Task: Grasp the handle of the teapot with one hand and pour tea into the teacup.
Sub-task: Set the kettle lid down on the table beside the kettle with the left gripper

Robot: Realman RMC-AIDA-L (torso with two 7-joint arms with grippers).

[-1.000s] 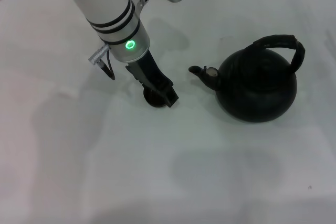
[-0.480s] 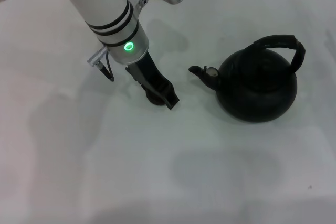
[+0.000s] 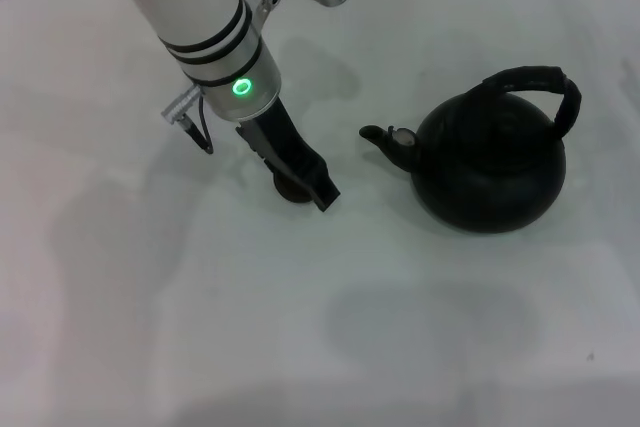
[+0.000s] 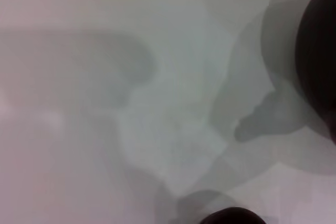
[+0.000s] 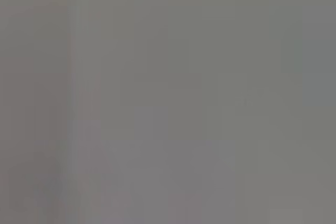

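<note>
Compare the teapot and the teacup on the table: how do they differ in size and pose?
The teapot is far larger than the teacup. The teapot stands fully exposed, apart from the arm, while the teacup is mostly hidden under the left end effector. The teapot has an arched handle and spout; no handle shows on the teacup. Both are dark.

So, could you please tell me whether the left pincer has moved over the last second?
Yes, slightly. The left pincer has edged toward the robot's own left and a little nearer it, away from the still teapot, and still covers most of the teacup.
</note>
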